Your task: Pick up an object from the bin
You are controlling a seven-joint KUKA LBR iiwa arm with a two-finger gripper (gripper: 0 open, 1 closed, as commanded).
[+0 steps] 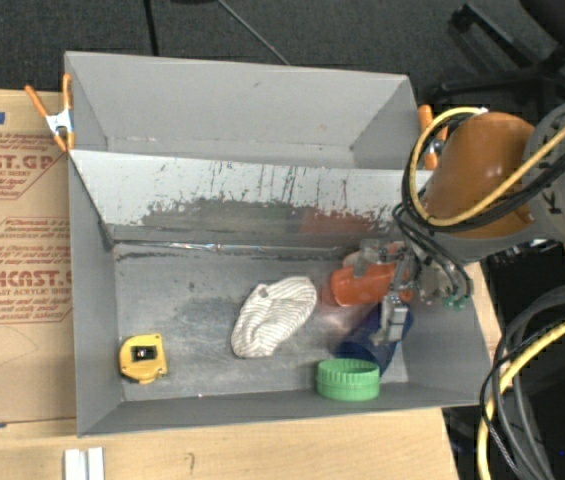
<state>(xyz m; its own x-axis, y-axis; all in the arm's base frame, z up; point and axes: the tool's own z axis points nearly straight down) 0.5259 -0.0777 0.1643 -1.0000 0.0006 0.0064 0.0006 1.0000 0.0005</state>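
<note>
From my seat, the wrist wears a big rounded orange cover (482, 173), glossy like a helmet. Yellow cables (417, 163) loop around it, black cables (412, 233) are bundled underneath, and more yellow loops run lower down. The arm (562, 158) behind is grey. The gripper (395, 316) looks like pale silvery metal.

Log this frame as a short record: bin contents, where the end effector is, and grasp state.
bin: grey metal bin
contents: yellow tape measure, lower left; white rope bundle, centre; green lid, lower right; orange object and blue object, right
end effector: end effector at the right, above the blue object, beside the orange object
grasp: cannot tell
</note>
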